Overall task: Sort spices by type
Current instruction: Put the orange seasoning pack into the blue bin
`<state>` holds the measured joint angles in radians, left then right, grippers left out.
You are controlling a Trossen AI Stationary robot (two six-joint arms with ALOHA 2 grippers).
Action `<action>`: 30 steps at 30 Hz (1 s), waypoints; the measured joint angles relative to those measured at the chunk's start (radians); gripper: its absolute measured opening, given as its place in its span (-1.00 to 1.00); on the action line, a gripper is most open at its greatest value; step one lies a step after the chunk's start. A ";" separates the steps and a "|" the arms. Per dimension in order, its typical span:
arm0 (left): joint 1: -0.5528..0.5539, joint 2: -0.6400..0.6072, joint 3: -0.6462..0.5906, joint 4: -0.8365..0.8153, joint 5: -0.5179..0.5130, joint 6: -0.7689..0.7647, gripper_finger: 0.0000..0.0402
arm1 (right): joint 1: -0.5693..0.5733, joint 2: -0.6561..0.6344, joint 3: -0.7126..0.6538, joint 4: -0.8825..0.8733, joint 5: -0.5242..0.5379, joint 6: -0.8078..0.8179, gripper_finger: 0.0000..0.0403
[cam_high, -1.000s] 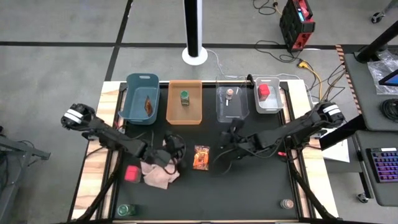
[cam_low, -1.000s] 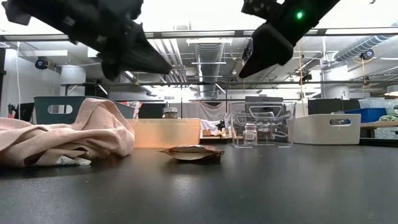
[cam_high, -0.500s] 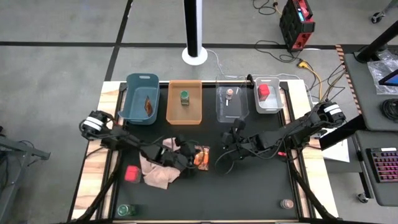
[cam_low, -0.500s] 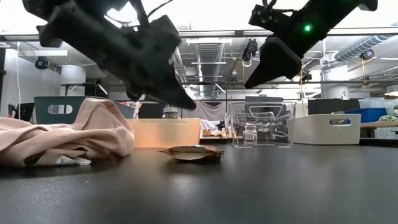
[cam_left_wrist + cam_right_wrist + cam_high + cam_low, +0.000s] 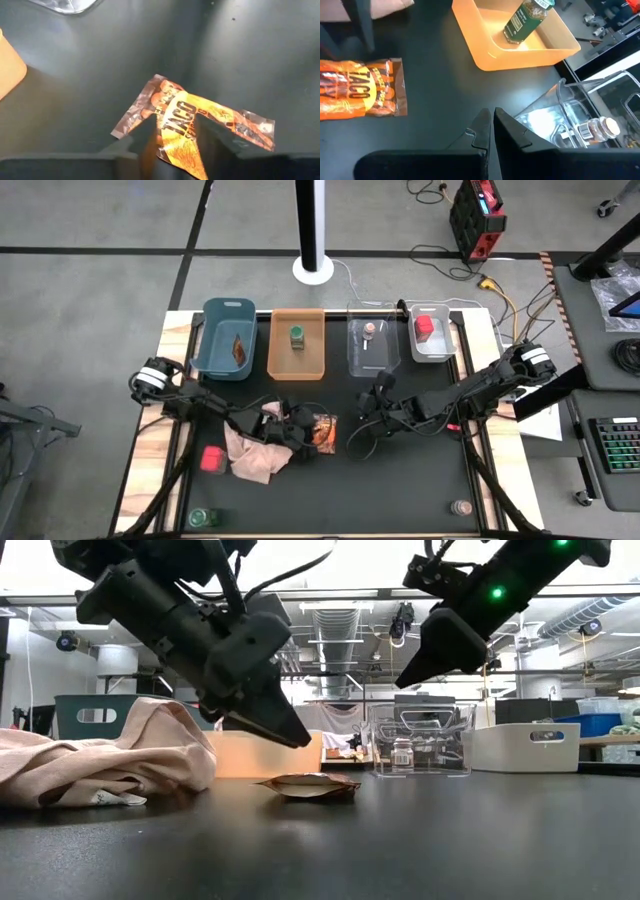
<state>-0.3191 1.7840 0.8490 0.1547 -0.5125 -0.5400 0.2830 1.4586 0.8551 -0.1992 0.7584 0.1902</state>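
High view gives you the left end effector [image 5: 305, 435], fingers apart, poised directly over the taco packet [image 5: 323, 430] lying on the table [image 5: 400, 480]. Right of that packet, your right end effector [image 5: 368, 402] hangs with fingers together, gripping nothing.

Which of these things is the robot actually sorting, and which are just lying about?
Being sorted:
orange foil taco packet
red boxy container
green-capped jar
tiny tan-lidded jar

Lying about:
crumpled pink cloth

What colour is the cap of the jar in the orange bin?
Green cap on the jar; high view shows it best.
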 joint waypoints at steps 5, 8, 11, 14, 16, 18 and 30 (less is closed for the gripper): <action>0.003 0.000 -0.006 0.001 -0.027 0.003 0.00 | 0.001 0.000 0.000 0.006 -0.007 -0.001 -0.94; 0.008 0.000 -0.018 0.001 -0.036 0.003 0.19 | 0.001 0.000 0.000 0.008 -0.007 0.000 -0.94; 0.013 0.000 -0.042 0.014 -0.037 0.000 0.28 | 0.001 0.000 0.000 0.018 -0.007 0.000 -0.94; 0.014 0.001 -0.079 0.089 -0.037 0.001 0.29 | 0.001 0.000 0.000 0.027 -0.008 0.000 -0.94; 0.014 0.001 -0.100 0.140 -0.038 0.003 0.28 | 0.001 0.000 0.000 0.029 -0.009 0.000 -0.94; 0.016 0.001 -0.117 0.169 -0.037 0.003 0.26 | 0.001 0.000 0.000 0.034 -0.009 -0.001 -0.94; 0.028 0.146 -0.104 0.316 -0.029 0.015 0.23 | 0.001 0.000 -0.001 0.058 -0.009 -0.026 -0.94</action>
<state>-0.2909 1.9298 0.7454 0.4709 -0.5411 -0.5251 0.2836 1.4582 0.8543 -0.1413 0.7494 0.1642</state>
